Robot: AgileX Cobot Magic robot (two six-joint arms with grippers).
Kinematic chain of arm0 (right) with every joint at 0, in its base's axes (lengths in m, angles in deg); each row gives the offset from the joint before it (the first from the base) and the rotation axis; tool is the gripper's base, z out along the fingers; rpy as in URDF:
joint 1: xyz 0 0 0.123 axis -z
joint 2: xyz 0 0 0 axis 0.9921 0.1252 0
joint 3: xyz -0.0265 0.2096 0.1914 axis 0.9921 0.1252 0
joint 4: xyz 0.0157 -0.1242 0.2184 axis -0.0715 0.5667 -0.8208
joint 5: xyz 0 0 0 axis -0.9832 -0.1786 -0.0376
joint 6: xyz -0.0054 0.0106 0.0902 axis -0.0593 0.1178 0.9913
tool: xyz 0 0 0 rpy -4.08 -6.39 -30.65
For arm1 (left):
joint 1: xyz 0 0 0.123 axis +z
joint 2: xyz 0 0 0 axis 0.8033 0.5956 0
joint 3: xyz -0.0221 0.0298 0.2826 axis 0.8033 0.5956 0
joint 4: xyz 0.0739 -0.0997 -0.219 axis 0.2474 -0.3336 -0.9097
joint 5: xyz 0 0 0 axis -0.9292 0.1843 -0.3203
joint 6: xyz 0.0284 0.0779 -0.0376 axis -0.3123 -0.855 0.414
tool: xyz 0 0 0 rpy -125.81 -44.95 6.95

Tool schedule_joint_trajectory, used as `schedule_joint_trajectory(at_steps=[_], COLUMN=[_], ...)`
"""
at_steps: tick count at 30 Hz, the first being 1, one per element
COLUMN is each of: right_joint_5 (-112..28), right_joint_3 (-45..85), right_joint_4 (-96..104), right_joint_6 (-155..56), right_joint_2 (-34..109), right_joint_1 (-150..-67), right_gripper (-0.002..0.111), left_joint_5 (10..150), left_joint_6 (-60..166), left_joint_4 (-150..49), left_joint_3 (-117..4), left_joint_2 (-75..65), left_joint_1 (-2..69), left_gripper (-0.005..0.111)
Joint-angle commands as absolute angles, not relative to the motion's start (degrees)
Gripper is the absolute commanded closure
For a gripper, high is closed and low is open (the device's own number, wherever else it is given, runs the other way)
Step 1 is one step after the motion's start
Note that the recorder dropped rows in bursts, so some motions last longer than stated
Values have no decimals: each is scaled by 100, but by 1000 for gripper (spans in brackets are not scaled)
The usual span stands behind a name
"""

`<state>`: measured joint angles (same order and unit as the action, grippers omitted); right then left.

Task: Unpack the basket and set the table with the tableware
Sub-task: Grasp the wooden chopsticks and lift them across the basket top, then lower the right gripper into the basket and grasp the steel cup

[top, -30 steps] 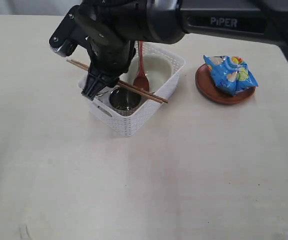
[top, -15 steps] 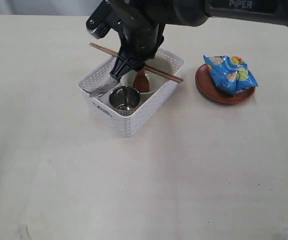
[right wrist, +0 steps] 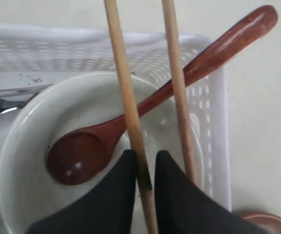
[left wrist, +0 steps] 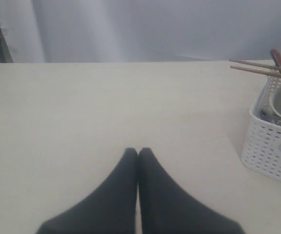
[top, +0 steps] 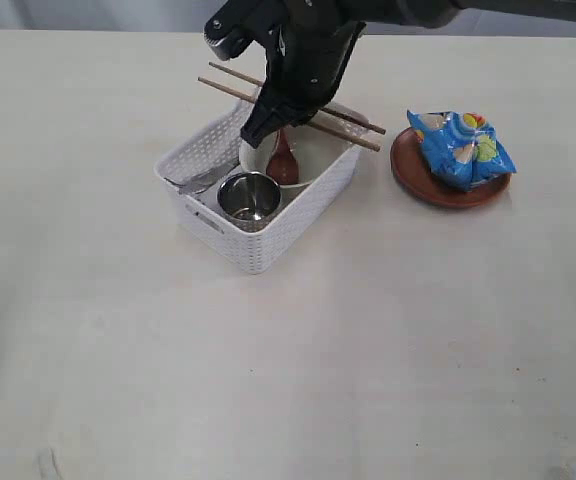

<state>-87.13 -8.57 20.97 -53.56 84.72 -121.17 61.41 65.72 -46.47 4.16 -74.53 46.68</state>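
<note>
The white basket (top: 268, 235) stands mid-table with a steel cup (top: 249, 197), steel cutlery (top: 200, 181), a whitish bowl (top: 313, 150) and a brown wooden spoon (top: 282, 160) inside. My right gripper (top: 266, 120) hovers over the bowl, closing on one of the wooden chopsticks (top: 298, 105). In the right wrist view one chopstick (right wrist: 126, 97) sits between the jaws of the gripper (right wrist: 144, 155). The other chopstick (right wrist: 177, 87) runs along the outside of one finger, above the spoon (right wrist: 77, 158) and bowl (right wrist: 18, 195). My left gripper (left wrist: 138, 150) is shut and empty over bare table (left wrist: 82, 107).
A brown round plate (top: 418, 185) lies right of the basket with a blue snack packet (top: 463, 148) on it. In the left wrist view the basket (left wrist: 272, 151) is off to one side, with the chopsticks (left wrist: 262, 68) above its rim.
My right gripper has carried the chopsticks back and to the right. The two sticks have spread apart. The left gripper is unchanged.
</note>
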Motion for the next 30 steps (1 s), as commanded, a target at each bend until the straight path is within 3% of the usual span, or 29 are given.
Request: schedule_joint_trajectory(at_steps=[1,15,16,19,21,30], right_joint_5=[-8637,-8624,-8610,-8621,-8698,-8923], right_joint_3=[-864,-864,-864,-864,-864,-864], right_joint_4=[1908,1695,1695,1695,1695,1558], right_joint_6=[-5445,-5934,-5934,-5948,-5948,-5935], right_joint_2=[8470,8337,8278,8172,8169,7825], right_joint_1=[-11970,-11970,-11970,-11970,-11970,-12109], right_gripper=[109,108,103,75,64,63], left_joint_5=[6169,6169,6169,6169,6169,6169], left_joint_6=[6567,6567,6567,6567,6567,6567], left_joint_4=[-4622,-4622,-4622,-4622,-4622,-4622], left_joint_3=[427,427,427,427,427,427], left_joint_2=[-7472,-7472,-7472,-7472,-7472,-7472], left_joint_1=[4627,4627,4627,4627,4627,4627], left_gripper=[107,107,107,107,107,107])
